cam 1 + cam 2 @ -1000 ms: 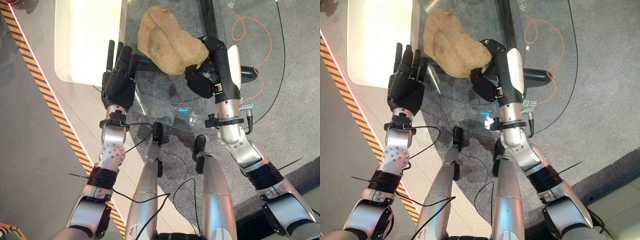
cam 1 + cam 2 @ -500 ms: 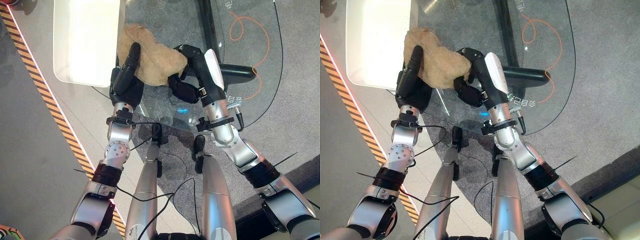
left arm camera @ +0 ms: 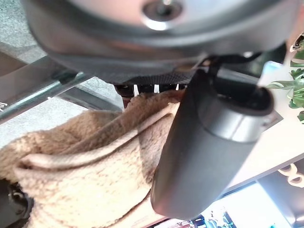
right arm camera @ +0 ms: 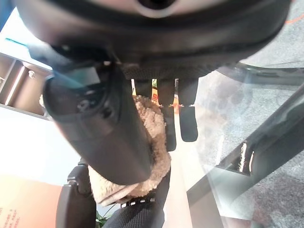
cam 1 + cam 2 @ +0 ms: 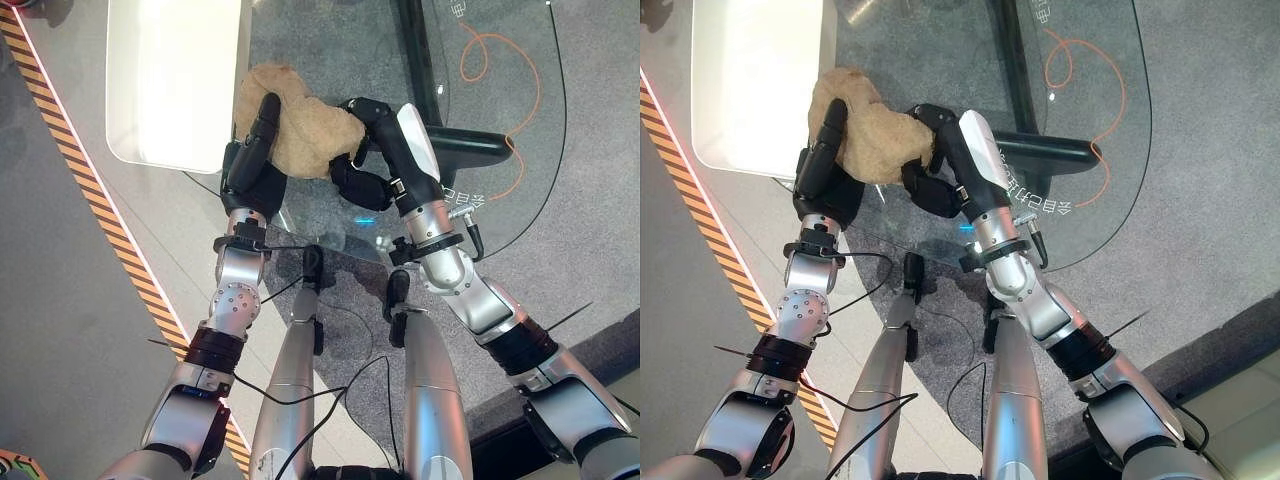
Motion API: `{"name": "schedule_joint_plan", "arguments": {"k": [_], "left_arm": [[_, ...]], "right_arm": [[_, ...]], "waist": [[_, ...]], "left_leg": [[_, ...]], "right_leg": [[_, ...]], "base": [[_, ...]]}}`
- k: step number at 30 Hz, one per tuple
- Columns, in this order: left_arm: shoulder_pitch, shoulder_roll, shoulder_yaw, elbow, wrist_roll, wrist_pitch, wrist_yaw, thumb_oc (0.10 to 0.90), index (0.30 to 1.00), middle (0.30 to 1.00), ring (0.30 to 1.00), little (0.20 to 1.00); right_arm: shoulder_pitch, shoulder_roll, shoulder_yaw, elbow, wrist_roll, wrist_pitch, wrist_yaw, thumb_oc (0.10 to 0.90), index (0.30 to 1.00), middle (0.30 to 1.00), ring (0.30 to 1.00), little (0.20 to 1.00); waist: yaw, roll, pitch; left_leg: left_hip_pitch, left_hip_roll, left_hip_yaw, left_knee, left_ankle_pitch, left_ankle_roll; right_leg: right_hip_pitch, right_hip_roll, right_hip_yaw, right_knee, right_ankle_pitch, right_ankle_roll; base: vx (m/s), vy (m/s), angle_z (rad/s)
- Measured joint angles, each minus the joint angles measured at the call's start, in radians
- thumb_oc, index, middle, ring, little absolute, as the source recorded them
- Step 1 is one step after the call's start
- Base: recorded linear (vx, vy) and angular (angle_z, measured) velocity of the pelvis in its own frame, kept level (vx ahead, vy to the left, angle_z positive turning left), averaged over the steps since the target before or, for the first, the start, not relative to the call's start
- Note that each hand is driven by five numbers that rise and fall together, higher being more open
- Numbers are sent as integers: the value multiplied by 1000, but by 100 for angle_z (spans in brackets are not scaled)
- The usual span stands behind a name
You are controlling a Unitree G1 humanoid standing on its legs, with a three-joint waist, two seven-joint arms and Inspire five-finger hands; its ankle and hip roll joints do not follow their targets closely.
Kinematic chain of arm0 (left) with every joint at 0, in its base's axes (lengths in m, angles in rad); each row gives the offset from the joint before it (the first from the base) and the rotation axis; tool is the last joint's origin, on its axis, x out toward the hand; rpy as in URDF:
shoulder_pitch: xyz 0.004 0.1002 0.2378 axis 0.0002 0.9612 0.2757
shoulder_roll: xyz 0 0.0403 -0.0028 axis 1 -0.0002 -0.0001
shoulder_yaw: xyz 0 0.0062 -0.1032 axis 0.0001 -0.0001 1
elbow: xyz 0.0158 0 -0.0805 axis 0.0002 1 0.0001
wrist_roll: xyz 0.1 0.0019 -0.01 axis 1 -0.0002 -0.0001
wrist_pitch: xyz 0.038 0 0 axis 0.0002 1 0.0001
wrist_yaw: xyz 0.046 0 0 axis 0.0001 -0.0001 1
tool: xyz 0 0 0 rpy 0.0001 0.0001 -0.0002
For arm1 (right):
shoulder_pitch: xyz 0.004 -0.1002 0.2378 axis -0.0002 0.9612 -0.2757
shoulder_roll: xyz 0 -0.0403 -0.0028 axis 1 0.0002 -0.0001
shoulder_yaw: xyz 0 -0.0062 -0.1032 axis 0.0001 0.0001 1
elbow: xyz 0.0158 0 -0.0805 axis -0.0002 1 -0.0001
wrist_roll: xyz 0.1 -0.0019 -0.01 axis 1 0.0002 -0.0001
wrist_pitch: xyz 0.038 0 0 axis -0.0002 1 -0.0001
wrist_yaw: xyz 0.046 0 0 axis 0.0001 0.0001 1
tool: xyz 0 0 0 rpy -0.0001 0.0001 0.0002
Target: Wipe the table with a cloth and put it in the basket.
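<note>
A tan fluffy cloth is held bunched above the glass table near its left edge. My left hand holds it from the left, with the thumb laid over the cloth and the fingers behind it. My right hand grips the cloth from the right: its fingers hook over the top and its thumb presses the cloth from below. The two hands nearly meet around the cloth.
A white rounded surface lies just left of the glass table. A black bar and an orange cable show through the glass. Orange-and-black striped tape runs along the floor on the left.
My right hand has carried the cloth left above the glass. My left hand now has its thumb over the cloth.
</note>
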Motion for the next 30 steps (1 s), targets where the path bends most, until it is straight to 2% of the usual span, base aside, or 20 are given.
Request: {"name": "schedule_joint_plan", "arguments": {"k": [1,29,30], "left_arm": [[0,0,0,0,0,0,-2,100,300,300,300,200],[-25,6,6,15,22,-6,-14,100,300,300,300,200],[-25,6,6,15,22,-8,-14,100,300,300,300,200]], "right_arm": [[0,0,0,0,0,0,1,100,300,300,300,200],[-17,9,35,-4,-1,0,22,100,300,300,300,200],[-17,10,35,-4,-1,0,22,122,319,319,319,222]], "waist": [[1,0,0],[-2,-10,0],[-2,-10,0]], "left_leg": [[0,0,0,0,0,0],[-1,0,0,0,0,0],[-1,0,0,0,0,0]], "right_leg": [[0,0,0,0,0,0],[-1,0,0,1,0,0],[-1,0,0,2,0,0]], "base": [[0,0,0],[0,0,0],[0,0,0]]}}
